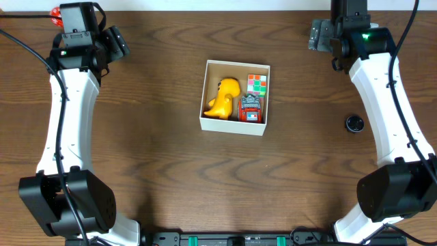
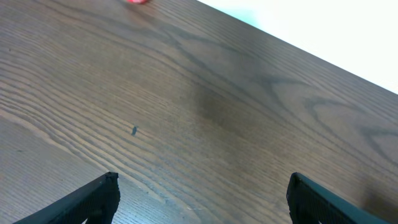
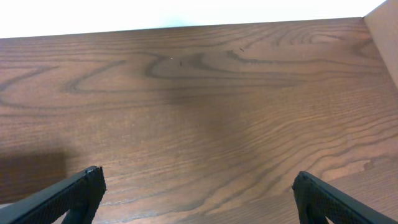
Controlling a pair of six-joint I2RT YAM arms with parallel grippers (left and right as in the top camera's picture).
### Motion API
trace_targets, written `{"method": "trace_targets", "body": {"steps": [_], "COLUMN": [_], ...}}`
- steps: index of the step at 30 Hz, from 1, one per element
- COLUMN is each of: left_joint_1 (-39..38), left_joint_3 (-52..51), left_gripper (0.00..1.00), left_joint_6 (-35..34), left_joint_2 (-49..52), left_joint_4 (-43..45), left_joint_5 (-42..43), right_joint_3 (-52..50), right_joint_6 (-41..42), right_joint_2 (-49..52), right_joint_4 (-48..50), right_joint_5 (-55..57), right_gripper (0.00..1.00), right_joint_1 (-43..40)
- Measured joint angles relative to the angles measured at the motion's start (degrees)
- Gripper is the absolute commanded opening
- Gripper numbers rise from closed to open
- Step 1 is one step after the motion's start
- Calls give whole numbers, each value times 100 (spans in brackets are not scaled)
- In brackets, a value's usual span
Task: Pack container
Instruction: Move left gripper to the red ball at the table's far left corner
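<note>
The container (image 1: 232,126) sits mid-bench with three toys (image 1: 225,96) inside. The left gripper (image 2: 202,183) and right gripper (image 3: 198,176) hang wide open and empty at the far corners. A black round piece (image 1: 353,123) near the right edge, away from both, could go unpacked.

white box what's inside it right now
Inside the container: a yellow toy figure at left, a colourful puzzle cube at top right, a red toy at bottom right. Whatever lies beneath them is covered.

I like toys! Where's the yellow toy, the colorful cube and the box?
yellow toy (image 1: 224,97), overhead view, middle of its body.
colorful cube (image 1: 257,83), overhead view, its top face.
box (image 1: 229,125), overhead view, its white near wall.
</note>
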Motion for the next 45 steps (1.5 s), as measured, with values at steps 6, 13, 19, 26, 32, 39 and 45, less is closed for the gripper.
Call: {"method": "trace_targets", "body": {"steps": [6, 13, 19, 26, 32, 39, 45], "left_joint_1": [2, 114, 514, 872, 1266, 1845, 2076], "left_joint_3": [0, 0, 0, -4, -4, -4, -4], "left_gripper": [86, 86, 86, 86, 82, 75, 73], "left_joint_6": [76, 98, 201, 809, 1021, 1108, 1270], "left_joint_2": [0, 2, 129, 542, 791, 1241, 1611], "left_joint_4": [-52, 4, 702, 1563, 2031, 2581, 3314], "left_joint_5": [-83, -616, -780, -815, -640, -525, -315], "right_joint_3": [0, 0, 0, 0, 0, 0, 0], "right_joint_6": [0, 0, 0, 0, 0, 0, 0], "right_joint_2": [0, 0, 0, 0, 0, 0, 0], "right_joint_4": [0, 0, 0, 0, -2, 0, 0], "right_joint_5": [0, 0, 0, 0, 0, 0, 0], "right_gripper": [99, 99, 99, 99, 99, 99, 99], "right_joint_1": [0, 0, 0, 0, 0, 0, 0]}}
